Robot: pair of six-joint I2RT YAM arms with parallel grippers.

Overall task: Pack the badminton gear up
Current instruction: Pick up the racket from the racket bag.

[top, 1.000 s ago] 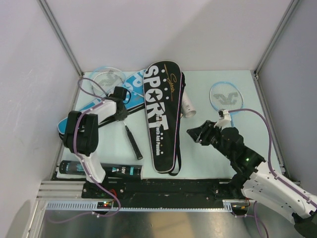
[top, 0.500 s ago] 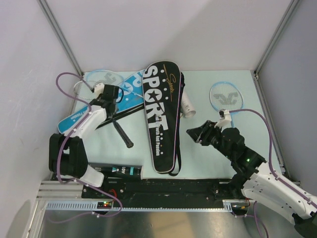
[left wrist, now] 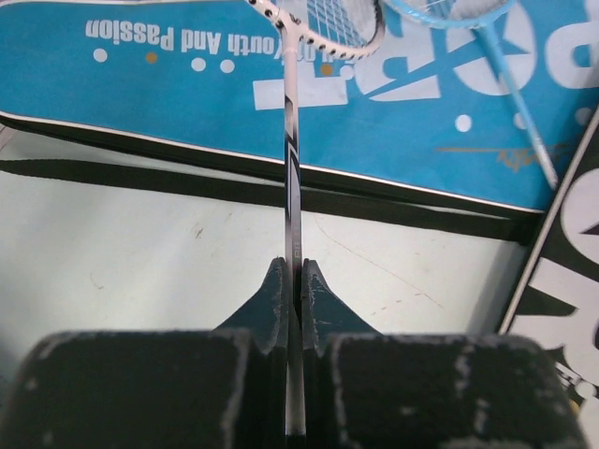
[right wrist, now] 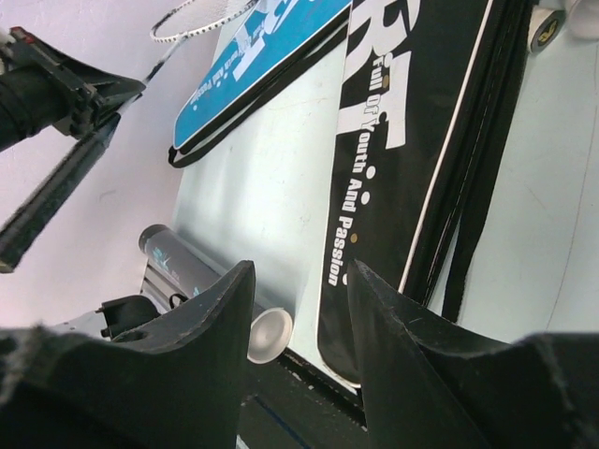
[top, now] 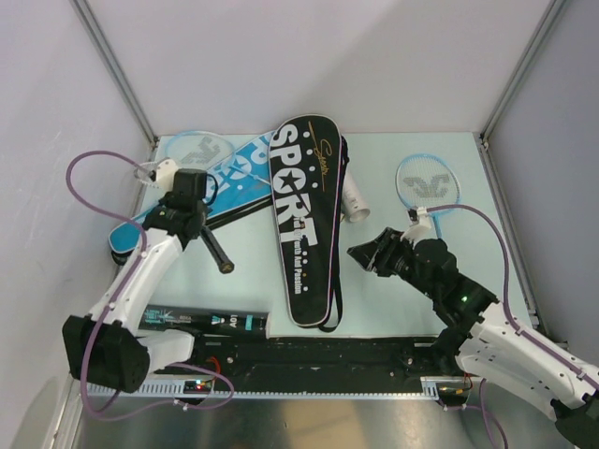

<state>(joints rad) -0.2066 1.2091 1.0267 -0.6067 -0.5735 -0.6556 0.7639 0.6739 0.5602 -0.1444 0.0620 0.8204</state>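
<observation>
Since the earlier frame the left arm has swung outward and risen well off the table, carrying the white racket [left wrist: 291, 150] with it. Its black handle [top: 216, 253] now sits farther left. The left gripper [left wrist: 292, 285] is clamped on the racket's thin shaft. The racket's long axis runs from the handle, near-right, to the head, far-left, with the head above the blue cover [left wrist: 168, 103] just ahead of the jaws. The left arm is plainly nearer. The right gripper [right wrist: 299, 271] has not shifted: its fingers are apart, holding nothing, beside the black cover [top: 301, 215]. Judgement: insertion requires aligning the racket's axis with the cover's.
</observation>
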